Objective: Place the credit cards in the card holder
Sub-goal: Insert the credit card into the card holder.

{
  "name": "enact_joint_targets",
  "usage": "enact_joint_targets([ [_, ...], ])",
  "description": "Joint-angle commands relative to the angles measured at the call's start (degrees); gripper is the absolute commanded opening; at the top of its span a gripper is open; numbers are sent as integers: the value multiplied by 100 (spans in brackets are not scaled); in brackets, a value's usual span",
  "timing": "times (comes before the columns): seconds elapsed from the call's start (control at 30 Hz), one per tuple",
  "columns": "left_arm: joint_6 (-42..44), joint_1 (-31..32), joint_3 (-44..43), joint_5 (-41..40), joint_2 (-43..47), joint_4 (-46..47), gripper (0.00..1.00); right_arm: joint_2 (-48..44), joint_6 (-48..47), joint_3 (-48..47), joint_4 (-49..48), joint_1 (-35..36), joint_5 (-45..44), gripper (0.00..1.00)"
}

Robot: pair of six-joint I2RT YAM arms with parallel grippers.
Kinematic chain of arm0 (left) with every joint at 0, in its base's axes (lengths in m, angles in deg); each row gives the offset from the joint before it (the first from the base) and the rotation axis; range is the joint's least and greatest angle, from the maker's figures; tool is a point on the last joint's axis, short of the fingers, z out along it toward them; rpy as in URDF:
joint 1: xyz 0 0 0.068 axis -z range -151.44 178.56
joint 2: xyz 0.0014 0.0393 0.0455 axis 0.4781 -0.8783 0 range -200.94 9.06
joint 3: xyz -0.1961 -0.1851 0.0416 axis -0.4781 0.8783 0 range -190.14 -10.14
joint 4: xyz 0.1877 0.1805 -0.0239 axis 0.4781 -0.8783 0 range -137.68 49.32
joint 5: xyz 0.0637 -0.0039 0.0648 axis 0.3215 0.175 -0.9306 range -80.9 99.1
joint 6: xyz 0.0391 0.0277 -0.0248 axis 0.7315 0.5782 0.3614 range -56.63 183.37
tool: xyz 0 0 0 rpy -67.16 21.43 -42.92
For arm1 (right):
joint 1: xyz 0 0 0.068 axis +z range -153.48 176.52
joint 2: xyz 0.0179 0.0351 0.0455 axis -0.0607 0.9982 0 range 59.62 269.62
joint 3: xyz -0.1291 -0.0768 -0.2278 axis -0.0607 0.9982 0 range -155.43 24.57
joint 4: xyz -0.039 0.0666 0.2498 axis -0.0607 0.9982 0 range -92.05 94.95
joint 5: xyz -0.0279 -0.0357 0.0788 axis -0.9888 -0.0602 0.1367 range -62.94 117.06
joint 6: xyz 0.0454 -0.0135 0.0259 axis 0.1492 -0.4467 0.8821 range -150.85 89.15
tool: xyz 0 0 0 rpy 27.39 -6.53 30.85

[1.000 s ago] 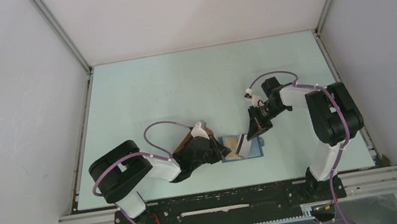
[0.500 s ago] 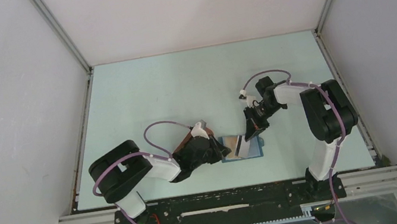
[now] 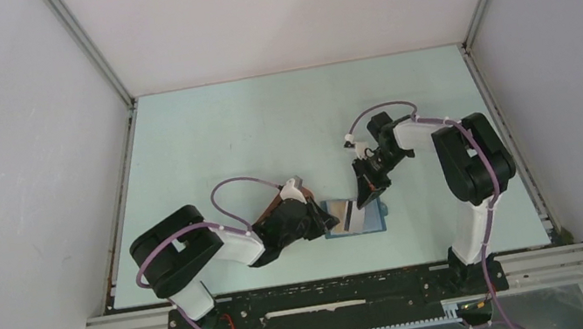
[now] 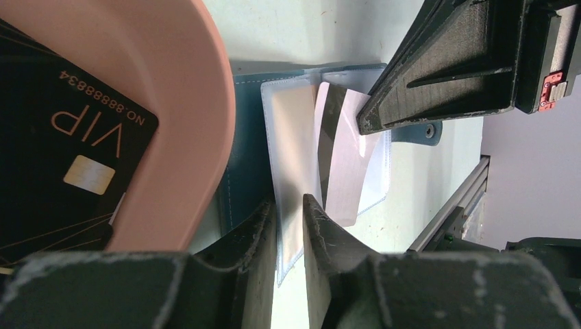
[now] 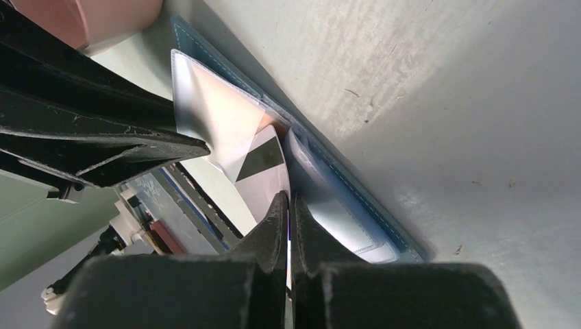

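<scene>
Top external view: the left gripper (image 3: 321, 222) is seen low over the table (image 3: 264, 125) at the left edge of the opened blue card holder (image 3: 375, 224), while the right gripper (image 3: 366, 197) is angled down at its far right part, with a pale striped card (image 3: 354, 210) slanting between them; the width of either jaw cannot be judged from here. Left wrist view: the left fingers (image 4: 257, 253) are seen only narrowly parted, with the lower edge of a clear sleeve (image 4: 291, 137) of the card holder caught between them. Just left of the card holder a pink tray (image 4: 199, 89) is seen, and in it a black card (image 4: 48, 157) on which "VIP" and "NO." with a run of eights can be read in gold beside a gold chip. The striped card is held at its upper right corner by the right gripper, its lower part lying over the sleeves, just right of the left fingers. Right wrist view: the right fingers (image 5: 274, 226) are seen pressed together on the thin edge of the striped card, whose far end, dark stripe up, is set at the mouth of a sleeve, the blue cover lying flat on the table beneath.
</scene>
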Motion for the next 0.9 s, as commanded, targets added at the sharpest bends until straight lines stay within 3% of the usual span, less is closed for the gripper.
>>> enact_joint_targets([
  [0.0, 212, -83, -30, -126, -106, -609, 26, 265, -58, -186, 182, 116, -401, 0],
  [0.87, 267, -120, -84, -45, -172, -627, 26, 725, -127, -553, 596, 415, -498, 0],
])
